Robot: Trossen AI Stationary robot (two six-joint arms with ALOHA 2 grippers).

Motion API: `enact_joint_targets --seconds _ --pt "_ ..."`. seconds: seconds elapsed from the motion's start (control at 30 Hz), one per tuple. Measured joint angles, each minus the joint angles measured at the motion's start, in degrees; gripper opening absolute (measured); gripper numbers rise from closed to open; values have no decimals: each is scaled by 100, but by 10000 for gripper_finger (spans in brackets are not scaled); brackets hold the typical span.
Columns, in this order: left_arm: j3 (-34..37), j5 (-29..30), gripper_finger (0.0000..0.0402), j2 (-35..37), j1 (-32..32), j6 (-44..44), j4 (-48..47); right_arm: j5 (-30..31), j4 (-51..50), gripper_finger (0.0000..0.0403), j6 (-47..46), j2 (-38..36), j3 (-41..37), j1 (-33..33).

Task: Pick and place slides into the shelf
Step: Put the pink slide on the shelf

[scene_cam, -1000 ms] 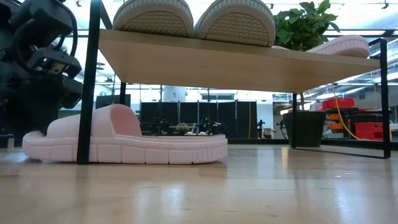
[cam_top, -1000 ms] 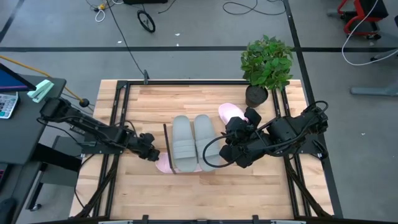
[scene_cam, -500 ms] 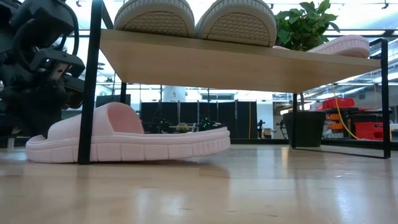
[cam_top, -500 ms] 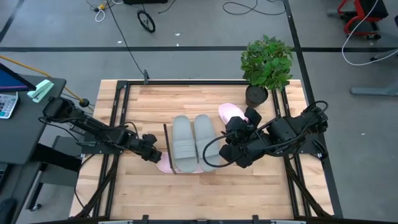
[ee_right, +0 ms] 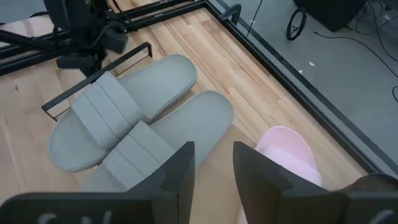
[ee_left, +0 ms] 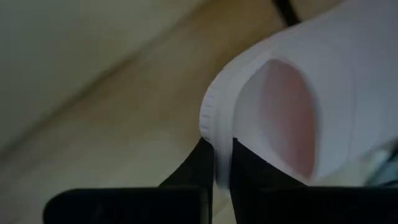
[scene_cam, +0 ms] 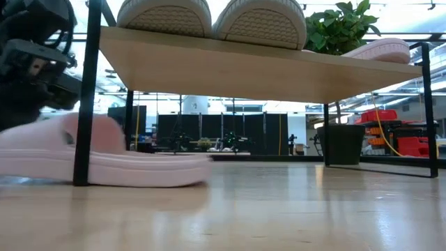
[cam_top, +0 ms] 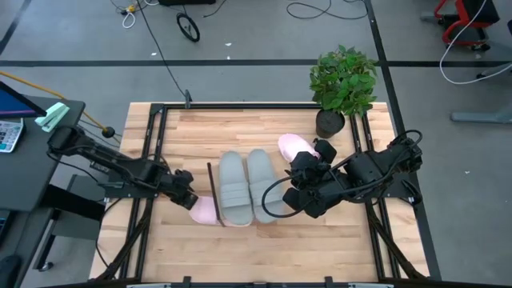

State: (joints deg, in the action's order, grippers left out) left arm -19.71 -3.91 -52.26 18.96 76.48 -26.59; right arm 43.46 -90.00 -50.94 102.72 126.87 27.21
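Two pale grey slides [cam_top: 233, 188] [ee_right: 118, 106] lie side by side on the shelf [scene_cam: 244, 70], soles down on its board. One pink slide [cam_top: 294, 146] rests on the shelf's far right part. The other pink slide [cam_top: 203, 211] [scene_cam: 104, 164] lies on the table under the shelf's left end. My left gripper [cam_top: 189, 202] is shut on its left end. My right gripper [cam_top: 294, 194] hovers open over the shelf's right part, with nothing between its fingers [ee_right: 180, 174]. My left gripper pinches the rim [ee_left: 210, 121] of the pink slide's left end, just in front of the strap's opening, between its two fingers. They come from the table's left, pointing steeply down. The slide's sole lies on the table, its other end under the shelf.
A potted plant [cam_top: 342, 84] stands at the table's far right corner, close behind my right arm. Black rails [cam_top: 152, 160] run along the table's left and right sides. The shelf's thin black end frame [scene_cam: 87, 97] stands right beside the held slide.
My left gripper has drawn back toward the table's left edge, and the pink slide has slid left along the table with it; its right end lifted briefly on the way. The shelf with its grey slides has shifted a little to the left too.
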Motion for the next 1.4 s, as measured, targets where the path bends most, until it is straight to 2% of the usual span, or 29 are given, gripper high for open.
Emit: enact_joint_targets --seconds 0.1,0.37,0.63,0.87,1.17,1.4 --pt "-303 319 27 435 -21 -146 -921 4 0 114 5 0 0 22" --pt "-1145 926 27 1376 -319 -292 -2035 2 0 114 59 0 0 38" --pt "-2617 1052 27 1487 -652 -884 -4783 2 -2 114 109 0 0 38" --pt "-4009 1303 27 1478 -871 -1015 -6296 2 -2 114 118 0 0 38" --pt "-5313 1542 27 1296 -1016 -1563 -6377 0 -2 114 118 0 0 36" --pt "-5890 1635 27 1084 -1217 -2142 -6377 0 -2 114 101 0 0 36"
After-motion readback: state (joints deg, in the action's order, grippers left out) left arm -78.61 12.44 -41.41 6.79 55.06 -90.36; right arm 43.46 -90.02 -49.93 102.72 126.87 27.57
